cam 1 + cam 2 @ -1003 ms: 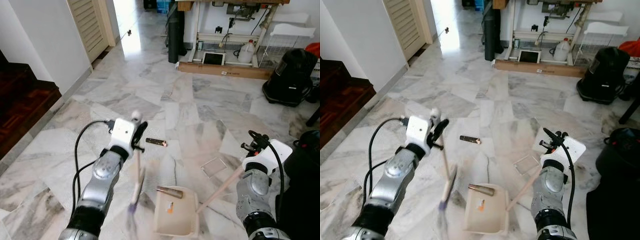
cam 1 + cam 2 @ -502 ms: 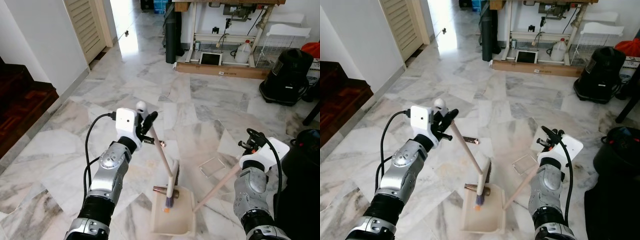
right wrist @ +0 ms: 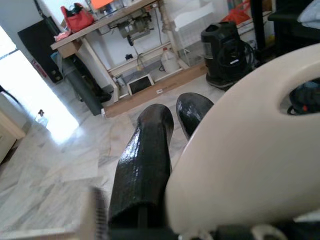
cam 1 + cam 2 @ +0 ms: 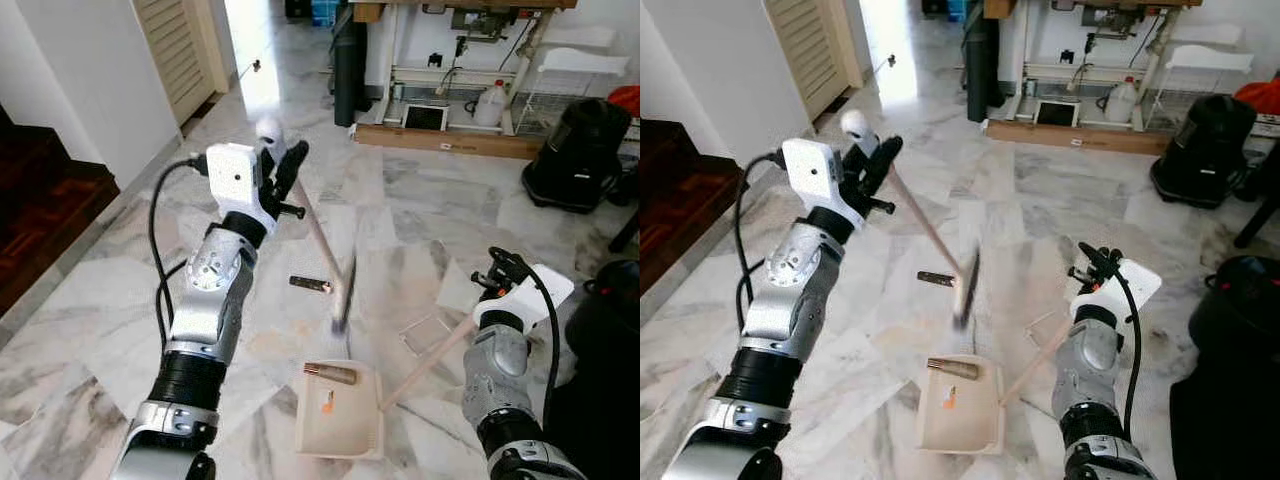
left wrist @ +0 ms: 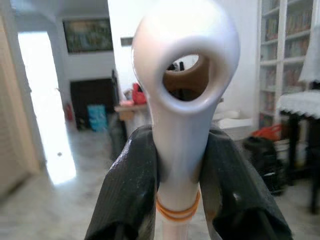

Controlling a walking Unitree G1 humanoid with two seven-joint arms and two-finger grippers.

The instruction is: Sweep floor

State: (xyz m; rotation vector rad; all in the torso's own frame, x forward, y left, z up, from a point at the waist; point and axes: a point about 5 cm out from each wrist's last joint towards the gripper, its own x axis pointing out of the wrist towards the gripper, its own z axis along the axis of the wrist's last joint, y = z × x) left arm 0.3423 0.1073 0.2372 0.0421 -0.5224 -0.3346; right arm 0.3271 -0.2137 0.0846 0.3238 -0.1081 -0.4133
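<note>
While both grippers' fingers clamp broom and dustpan, a brown tube lies inside.

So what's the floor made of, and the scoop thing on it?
The floor looks like polished marble: grey-veined white slabs with a shiny glare near the doorway. The dustpan looks like matte cream plastic, smooth and moulded, though that's a guess from its look.

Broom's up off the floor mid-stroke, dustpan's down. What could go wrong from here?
1. The broom head hangs blurred in the air beside the dark stick on the floor; the next stroke could skip over it or flick it away.
2. The dustpan already holds a brown tube at its open front edge; a hard sweep, or the right gripper tilting the handle, might roll it out.
</note>
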